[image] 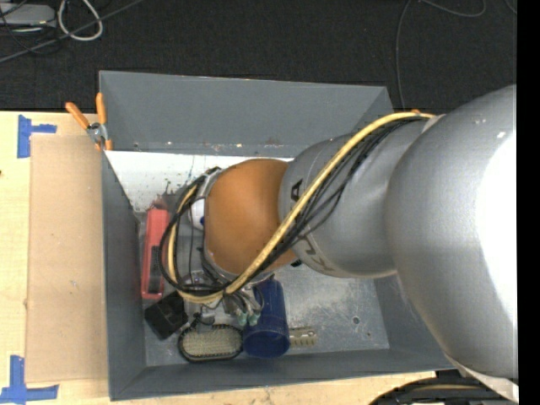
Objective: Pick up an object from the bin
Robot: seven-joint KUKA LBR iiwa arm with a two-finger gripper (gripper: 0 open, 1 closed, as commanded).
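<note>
1. Blue cup [266, 323], seemingly on its side, lay by the front wall of the bin [253, 369], partly under the wrist [240, 218].
2. Oval brush [209, 342] touched its left; mostly bare floor right.
3. Fingers' state: could not tell.

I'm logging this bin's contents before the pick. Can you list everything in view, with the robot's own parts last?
bin: one, grey metal, middle of the view
flat slab: one, red, by the bin's left wall
small block: one, black, just below the red slab
oval piece: one, black rim with a pale middle, near the bin's front wall
cylinder: one, dark blue, right of the oval piece
small metal piece: one, brass-coloured, right of the cylinder
arm: one, silver-grey, reaching in from the right
wrist cover: one, orange, over the bin's middle
cables: a bundle, yellow and black, along the arm
</note>
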